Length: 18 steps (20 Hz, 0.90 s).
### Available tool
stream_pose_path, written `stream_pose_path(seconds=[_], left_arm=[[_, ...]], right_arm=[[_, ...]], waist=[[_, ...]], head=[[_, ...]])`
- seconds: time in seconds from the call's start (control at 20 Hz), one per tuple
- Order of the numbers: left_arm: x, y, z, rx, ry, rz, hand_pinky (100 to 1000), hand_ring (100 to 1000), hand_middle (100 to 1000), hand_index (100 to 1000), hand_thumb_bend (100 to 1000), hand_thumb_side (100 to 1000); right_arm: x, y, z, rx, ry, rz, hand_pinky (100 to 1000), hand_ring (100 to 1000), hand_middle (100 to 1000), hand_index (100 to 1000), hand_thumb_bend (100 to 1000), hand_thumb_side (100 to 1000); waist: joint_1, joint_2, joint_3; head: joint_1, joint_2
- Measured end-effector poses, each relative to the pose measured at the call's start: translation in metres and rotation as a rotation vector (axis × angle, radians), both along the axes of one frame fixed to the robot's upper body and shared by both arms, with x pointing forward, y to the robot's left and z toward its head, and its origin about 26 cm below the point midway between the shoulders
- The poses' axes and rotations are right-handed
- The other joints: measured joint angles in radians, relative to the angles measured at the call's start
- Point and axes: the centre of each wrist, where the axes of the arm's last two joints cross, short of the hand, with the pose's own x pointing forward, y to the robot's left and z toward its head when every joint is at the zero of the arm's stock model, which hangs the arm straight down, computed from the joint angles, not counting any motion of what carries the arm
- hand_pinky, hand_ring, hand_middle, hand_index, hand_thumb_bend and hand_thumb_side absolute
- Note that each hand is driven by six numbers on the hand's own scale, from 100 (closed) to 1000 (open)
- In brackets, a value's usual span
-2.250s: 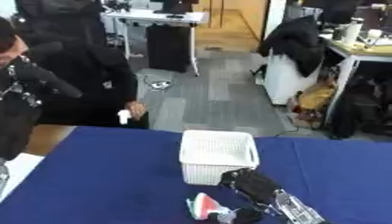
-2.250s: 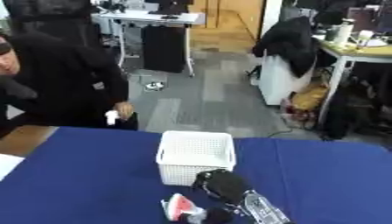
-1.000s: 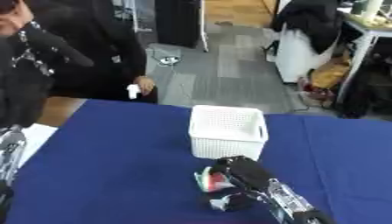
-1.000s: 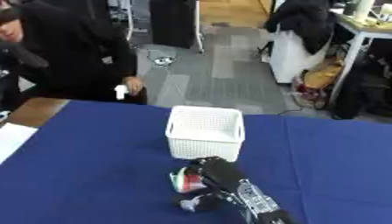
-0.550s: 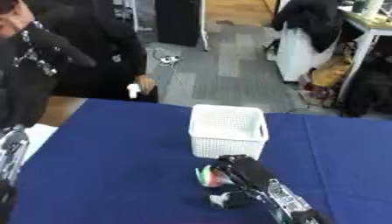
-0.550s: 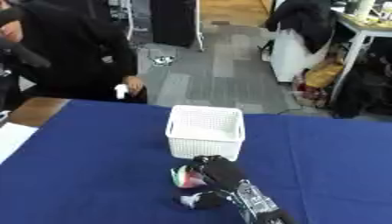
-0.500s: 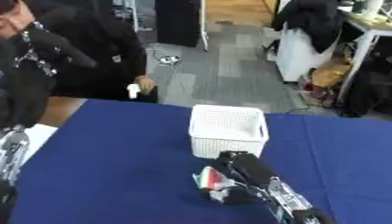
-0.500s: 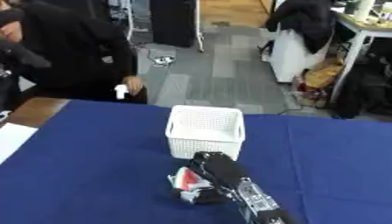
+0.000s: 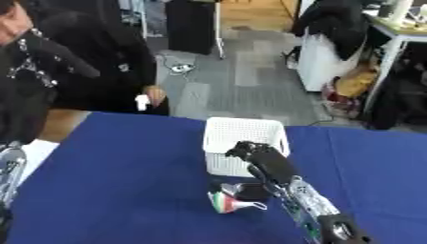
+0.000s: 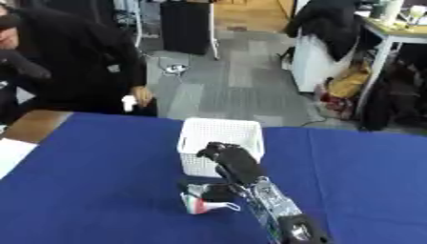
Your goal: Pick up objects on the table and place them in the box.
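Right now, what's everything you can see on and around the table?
Basket: one, white, mid-table on the far side.
Small object: one, red, white and green, on the cloth just before the basket; next to it sits a dark thing I cannot make out.
Tablecloth: one, blue, covering the table.
Right hand: one, black, fingers curled, raised at the basket's near wall, above the small object; whether it holds anything cannot be seen.
Left hand: one, black, raised high at the view's upper left; a silver part of the left arm shows at the view's left edge.
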Motion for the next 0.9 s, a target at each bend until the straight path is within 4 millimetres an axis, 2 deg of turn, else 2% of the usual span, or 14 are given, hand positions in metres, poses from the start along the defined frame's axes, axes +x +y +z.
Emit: stream_pose_path(seconds=[0.9], left_arm=[[0.0,0.0,0.0,0.003,-0.001,-0.002,609,579,723,673,125,848]], right_arm=[[0.0,-0.004,-0.031,-0.106,0.099,0.008,624,599,661,789,558,1000]], waist=[[0.0,0.0,0.002]], head=[[0.0,0.0]])
